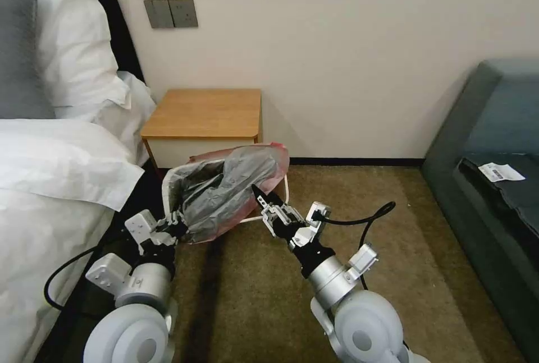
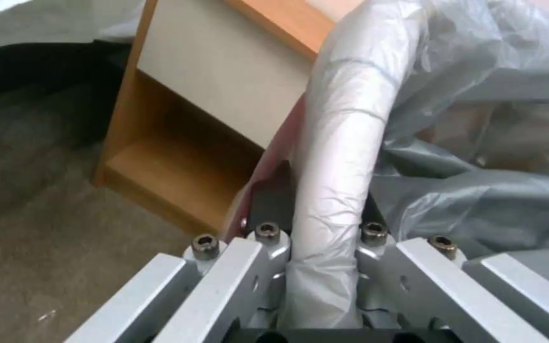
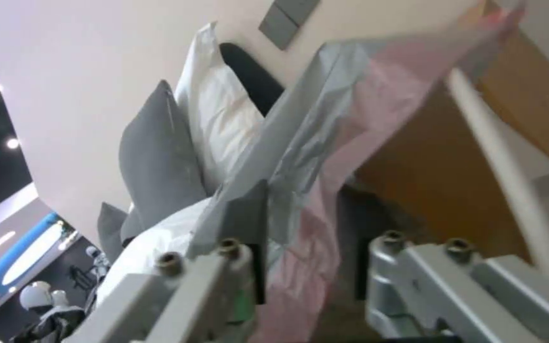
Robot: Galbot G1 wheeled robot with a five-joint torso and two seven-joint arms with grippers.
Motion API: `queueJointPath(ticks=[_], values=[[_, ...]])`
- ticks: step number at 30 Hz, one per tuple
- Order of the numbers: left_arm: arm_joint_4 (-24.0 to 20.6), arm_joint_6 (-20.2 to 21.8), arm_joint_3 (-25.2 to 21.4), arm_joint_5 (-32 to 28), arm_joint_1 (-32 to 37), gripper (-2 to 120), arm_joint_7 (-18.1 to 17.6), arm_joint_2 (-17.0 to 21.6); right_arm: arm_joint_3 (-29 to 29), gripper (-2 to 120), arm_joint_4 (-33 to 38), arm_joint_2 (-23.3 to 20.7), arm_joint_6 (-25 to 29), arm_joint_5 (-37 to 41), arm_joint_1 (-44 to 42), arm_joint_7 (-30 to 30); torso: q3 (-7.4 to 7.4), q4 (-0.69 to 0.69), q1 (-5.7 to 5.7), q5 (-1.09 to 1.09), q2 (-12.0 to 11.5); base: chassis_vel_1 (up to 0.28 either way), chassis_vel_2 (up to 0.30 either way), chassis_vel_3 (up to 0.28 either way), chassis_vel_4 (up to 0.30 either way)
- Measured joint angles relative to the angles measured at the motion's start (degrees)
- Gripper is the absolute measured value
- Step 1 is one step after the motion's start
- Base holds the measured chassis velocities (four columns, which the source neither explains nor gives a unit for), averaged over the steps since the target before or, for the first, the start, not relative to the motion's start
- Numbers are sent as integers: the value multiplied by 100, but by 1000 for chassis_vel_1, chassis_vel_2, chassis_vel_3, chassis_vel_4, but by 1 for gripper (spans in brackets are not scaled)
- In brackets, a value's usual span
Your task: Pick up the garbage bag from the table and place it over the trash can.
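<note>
The garbage bag [image 1: 224,189], grey film with a pink rim band, is draped over the mouth of the cream trash can [image 1: 286,189], which stands on the carpet in front of the table [image 1: 202,111]. My left gripper [image 1: 178,221] sits at the can's near-left rim. In the left wrist view its fingers [image 2: 268,205] clamp the rim [image 2: 338,157], which is wrapped in bag film [image 2: 478,190]. My right gripper [image 1: 264,197] is at the bag's near-right edge. It stands open, and pink film [image 3: 325,143] hangs between its fingers [image 3: 249,214], with the bare can rim [image 3: 497,166] beside it.
A bed with white linen and pillows [image 1: 62,172] runs along the left, close to my left arm. A dark green sofa [image 1: 494,144] stands at the right with a paper slip [image 1: 499,172] on it. Open brown carpet [image 1: 365,200] lies between them.
</note>
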Motion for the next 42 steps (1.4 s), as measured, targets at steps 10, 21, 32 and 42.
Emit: queueJointPath(ticks=[10,21,32,42], values=[[100,16,-5,69,-34,7,-13,21,10,0,41,-41,1,-60,36,-36,0,0,0,0,0,0,0,0,0],[168,41,-35,57,-115,7,-32,32,3,0,125,-39,46,-121,12,-64,0,0,0,0,0,0,0,0,0],[228,43,-73,82,-141,7,-43,50,-11,0,419,-21,-80,-665,-143,355,0,0,0,0,0,0,0,0,0],[271,0,-28,280,-132,7,-44,-15,4,0,711,29,-240,-723,-324,615,0,0,0,0,1,0,0,0,0]])
